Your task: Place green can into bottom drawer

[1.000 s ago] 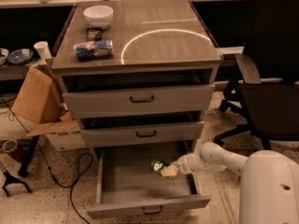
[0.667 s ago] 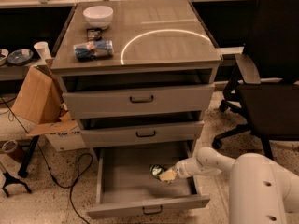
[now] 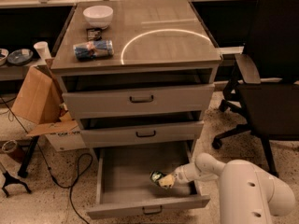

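Single arm reaches in low from the right, with the gripper [image 3: 163,181] inside the open bottom drawer [image 3: 122,183], right of centre and toward the front. The green can [image 3: 156,177] is at the fingertips, on the gripper's far end toward picture-left, so it lies nearer the drawer's middle than the wrist does. Fingers are opening at the can, yellowish pads [image 3: 167,182] against its right side. The can's long axis looks tilted, roughly in line with the forearm, though that is hard to confirm. Can't tell if its underside touches the drawer floor; it is on it or just above. The can is inside the walls and behind the front panel, so the next move is probably just finish letting go, then back out to the right, minding the middle drawer [image 3: 145,133] overhead.
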Controlling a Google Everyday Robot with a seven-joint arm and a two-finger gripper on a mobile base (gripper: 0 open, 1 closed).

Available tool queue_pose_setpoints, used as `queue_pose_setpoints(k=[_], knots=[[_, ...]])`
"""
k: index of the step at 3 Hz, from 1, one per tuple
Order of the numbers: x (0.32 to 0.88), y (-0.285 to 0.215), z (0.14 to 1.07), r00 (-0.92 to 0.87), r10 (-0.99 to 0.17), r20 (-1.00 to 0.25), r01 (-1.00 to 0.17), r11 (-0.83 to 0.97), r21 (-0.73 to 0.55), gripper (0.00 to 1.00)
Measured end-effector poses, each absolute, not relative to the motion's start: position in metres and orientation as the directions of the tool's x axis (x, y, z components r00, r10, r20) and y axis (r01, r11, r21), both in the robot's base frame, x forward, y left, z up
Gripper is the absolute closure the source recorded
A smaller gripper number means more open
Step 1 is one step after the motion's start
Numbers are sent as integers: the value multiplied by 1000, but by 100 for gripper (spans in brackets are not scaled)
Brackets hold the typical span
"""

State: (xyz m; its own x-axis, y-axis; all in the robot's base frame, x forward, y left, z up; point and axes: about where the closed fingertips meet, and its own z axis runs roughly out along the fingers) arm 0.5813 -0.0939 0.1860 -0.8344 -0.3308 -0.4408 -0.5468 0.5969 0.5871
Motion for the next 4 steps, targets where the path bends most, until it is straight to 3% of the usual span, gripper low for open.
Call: queue_pose_setpoints(k=[3, 4], knots=[[587, -91, 185, -834, -326, -445, -546, 597, 588, 3], [587, -91, 185, -834, -326, -445, -546, 597, 588, 0]])
